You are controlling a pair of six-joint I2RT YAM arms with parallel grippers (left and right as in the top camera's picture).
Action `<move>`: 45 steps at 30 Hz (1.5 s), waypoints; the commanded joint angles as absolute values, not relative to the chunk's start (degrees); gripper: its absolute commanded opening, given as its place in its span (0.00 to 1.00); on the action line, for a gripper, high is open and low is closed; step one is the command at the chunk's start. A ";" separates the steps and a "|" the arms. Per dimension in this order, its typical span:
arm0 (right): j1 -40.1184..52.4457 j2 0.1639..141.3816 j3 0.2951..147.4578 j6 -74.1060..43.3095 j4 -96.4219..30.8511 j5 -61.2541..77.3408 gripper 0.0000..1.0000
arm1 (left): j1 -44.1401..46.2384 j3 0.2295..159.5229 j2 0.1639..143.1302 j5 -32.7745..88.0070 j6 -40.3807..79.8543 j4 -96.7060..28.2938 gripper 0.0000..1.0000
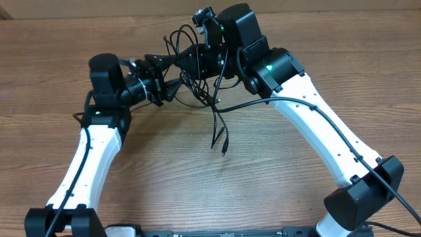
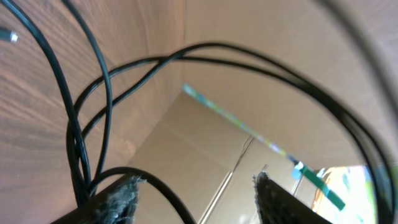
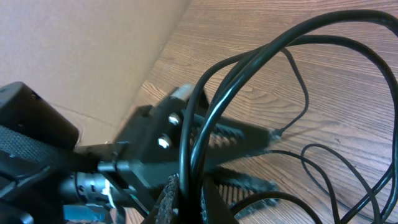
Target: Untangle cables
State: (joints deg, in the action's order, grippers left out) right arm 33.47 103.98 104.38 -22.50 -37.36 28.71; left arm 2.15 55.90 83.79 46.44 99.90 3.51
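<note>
Black against brown wood grain: finds the cables (image 1: pixel 217 122) bunched at mid-table between the two arms, loops raised around both wrists and two strands trailing toward the near edge. Ends those strands in small plug ends (image 1: pixel 223 150), close together over bare table (image 1: pixel 164 178); cannot tell whether resting on the wood or dangling just above. Has the right gripper (image 3: pixel 189 186) pinched tight on the cables, strands rising straight from between its fingers and arching over to one side. Sets the left gripper (image 2: pixel 196 186) facing it, just beside, jaws parted with a clear gap and nothing clamped inside. Shows, from the right wrist, those same jaws with ridged pads (image 3: pixel 236 138) apart. Runs one cord past the tip of one frayed-looking finger (image 2: pixel 118 199) in the left wrist view; cannot tell whether touching or merely crossing in front. Sweeps several more loops overhead there, with a silver plug tip (image 2: pixel 7 35) at the upper corner. Backs the far side of the table with a tan cardboard panel (image 3: pixel 81 43).
</note>
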 commanded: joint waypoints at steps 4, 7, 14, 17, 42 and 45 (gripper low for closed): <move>33.80 101.43 106.48 -22.74 -36.73 29.65 0.04 | 6.59 56.73 84.97 50.04 102.02 3.88 0.44; 33.80 101.43 106.48 -22.72 -36.73 29.65 0.04 | 7.16 56.75 85.01 50.02 100.12 3.77 0.11; 33.43 101.36 106.48 -22.26 -36.47 22.33 0.04 | 6.52 56.75 85.01 49.34 69.67 -3.53 0.04; 32.27 101.36 106.48 -22.02 -36.58 15.79 0.04 | 6.11 56.73 85.01 49.36 56.75 -10.90 0.04; 23.94 101.25 106.48 -22.09 -38.15 17.72 0.04 | 5.65 56.75 85.01 37.08 17.69 -35.99 1.00; 23.94 101.25 106.48 -22.11 -38.74 18.39 0.04 | 5.63 56.77 84.99 37.78 18.46 -35.88 1.00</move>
State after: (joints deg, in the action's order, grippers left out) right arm 23.40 103.98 104.38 -22.39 -38.79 16.97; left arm 5.96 56.31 84.58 37.85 18.65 -36.18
